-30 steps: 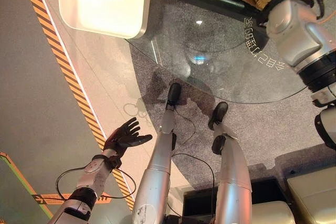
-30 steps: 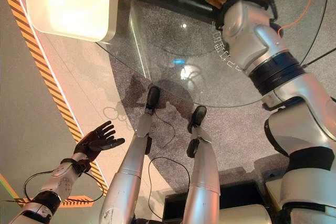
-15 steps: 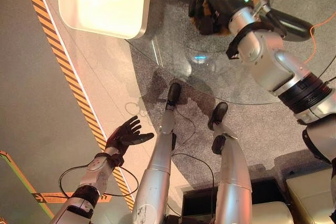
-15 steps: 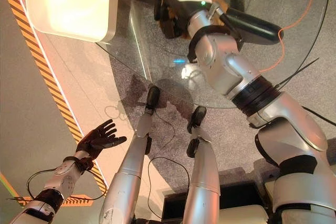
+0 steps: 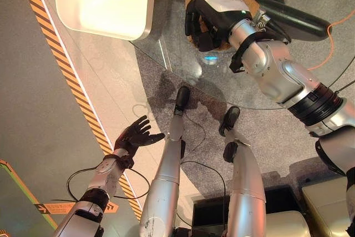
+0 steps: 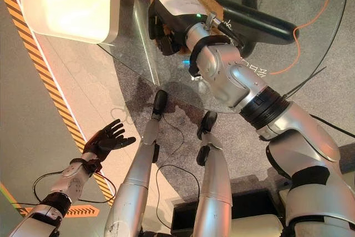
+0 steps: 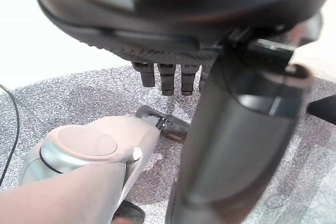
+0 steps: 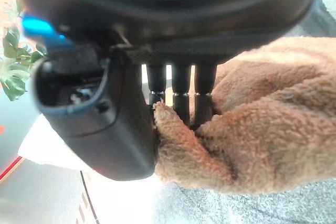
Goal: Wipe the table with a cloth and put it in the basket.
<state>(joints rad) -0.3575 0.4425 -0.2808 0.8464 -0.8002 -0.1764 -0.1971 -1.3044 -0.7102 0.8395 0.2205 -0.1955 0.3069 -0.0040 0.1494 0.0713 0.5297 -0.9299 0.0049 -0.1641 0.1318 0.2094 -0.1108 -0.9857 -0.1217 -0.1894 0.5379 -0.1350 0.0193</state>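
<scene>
A: Where's the cloth (image 8: 262, 135) right now?

B: Under the right hand (image 5: 213, 18), on the round glass table (image 5: 183, 67). In the right wrist view the fingers (image 8: 181, 98) curl down into the brown fleece and bunch it, so the hand is clenched on it.

A: So how should the wipe go?

B: My judgement: keep the palm pressing flat so the cloth drags rather than rolls, and sweep in broad overlapping passes toward the near rim. Glass is slick, so a firm hold matters; a loose one would let the fleece slide out.

A: And the left hand (image 5: 136, 137)?

B: Idle, low beside the table, fingers spread and relaxed, holding nothing.

A: Anything to mind on the surface?

B: A pale tray (image 5: 105, 1) with rounded corners sits on the far left part of the table; I'd stop the sweep short of it. Through the glass you see grey speckled carpet (image 5: 277, 131). A yellow-and-black hazard stripe (image 5: 66, 67) runs along the floor to the left, and an orange cable (image 6: 310, 20) lies at the far right.
</scene>
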